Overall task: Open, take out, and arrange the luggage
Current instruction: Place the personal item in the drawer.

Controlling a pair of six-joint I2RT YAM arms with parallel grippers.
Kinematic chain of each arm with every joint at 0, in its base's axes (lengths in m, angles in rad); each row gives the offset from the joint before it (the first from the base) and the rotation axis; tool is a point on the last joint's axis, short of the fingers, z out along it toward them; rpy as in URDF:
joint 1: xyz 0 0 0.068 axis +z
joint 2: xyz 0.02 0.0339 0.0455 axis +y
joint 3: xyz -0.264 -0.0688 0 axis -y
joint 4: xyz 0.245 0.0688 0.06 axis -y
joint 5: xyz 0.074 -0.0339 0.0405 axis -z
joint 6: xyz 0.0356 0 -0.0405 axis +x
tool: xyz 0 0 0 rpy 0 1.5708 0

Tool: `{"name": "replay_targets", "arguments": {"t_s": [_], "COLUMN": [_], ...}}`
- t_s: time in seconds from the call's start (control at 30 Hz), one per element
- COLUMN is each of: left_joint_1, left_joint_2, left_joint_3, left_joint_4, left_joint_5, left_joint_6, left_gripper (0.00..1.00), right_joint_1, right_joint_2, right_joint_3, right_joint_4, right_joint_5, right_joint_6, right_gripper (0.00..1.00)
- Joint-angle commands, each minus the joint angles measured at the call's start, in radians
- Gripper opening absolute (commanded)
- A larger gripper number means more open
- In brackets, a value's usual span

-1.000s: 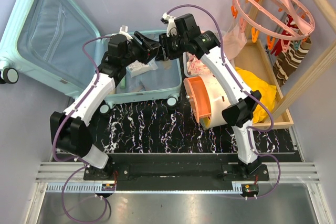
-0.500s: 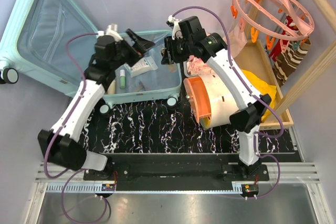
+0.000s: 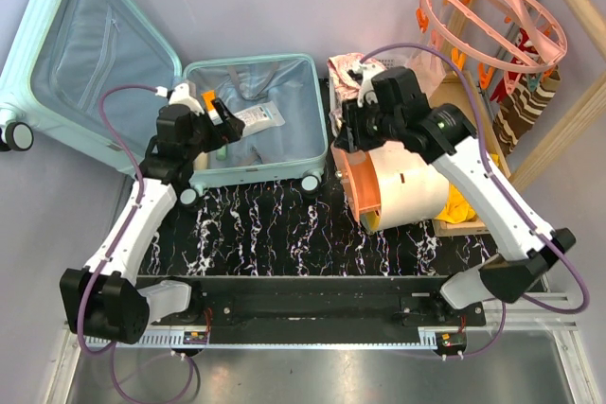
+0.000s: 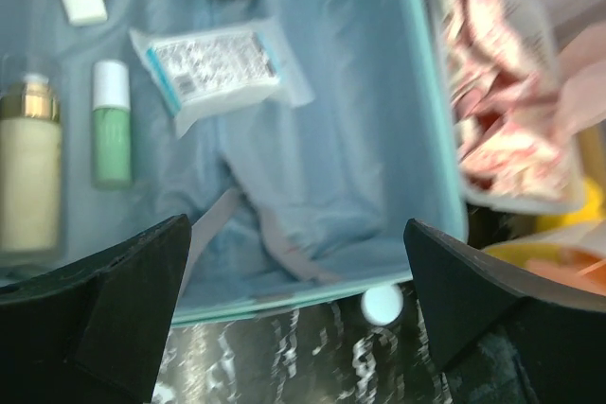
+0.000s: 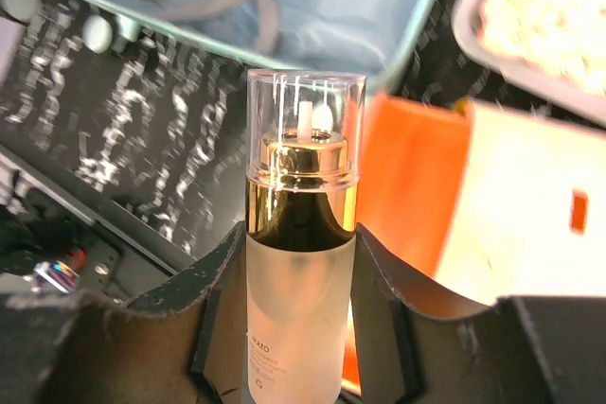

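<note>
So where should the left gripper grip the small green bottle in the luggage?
I would take the green bottle by the middle of its body, coming straight down from above and closing across its width. It lies flat on the luggage lining, slim, with a small gap to the cream bottle beside it.

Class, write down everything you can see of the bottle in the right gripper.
The bottle is a slim cylinder with a frosted, translucent body, a shiny gold collar and a clear cap over a white pump nozzle. Small dark print sits low on the body, too small to read. It stands upright in the wrist view, held by the right gripper, whose black fingers press both sides of its body. Nothing else touches it.
</note>
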Motion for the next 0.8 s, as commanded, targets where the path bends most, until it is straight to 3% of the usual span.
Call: {"name": "replay_targets", "arguments": {"t_s": [0.0, 0.13, 0.43, 0.63, 0.77], "left_joint_1": [-0.001, -0.003, -0.001, -0.003, -0.011], "left_joint_2": [-0.030, -0.041, -0.030, -0.042, -0.059], "left_joint_3": [-0.031, -0.091, -0.035, -0.049, -0.060], "left_joint_4": [0.045, 0.122, 0.033, 0.048, 0.056], "left_joint_5": [0.117, 0.255, 0.369, 0.419, 0.424], "left_joint_6": [0.114, 0.077, 0.125, 0.105, 0.104], "left_gripper": [0.99, 0.99, 0.99, 0.99, 0.99], "right_joint_1": [0.009, 0.009, 0.009, 0.009, 0.009], "right_joint_2": [-0.083, -0.117, -0.166, -0.204, -0.208], "right_joint_3": [-0.108, -0.168, -0.240, -0.288, -0.294], "right_joint_4": [0.032, 0.016, -0.039, -0.030, -0.024], "right_joint_5": [0.063, 0.105, 0.147, 0.175, 0.187], "right_joint_6": [0.007, 0.025, 0.056, 0.078, 0.075], "right_gripper": [0.00, 0.00, 0.01, 0.13, 0.25]}}
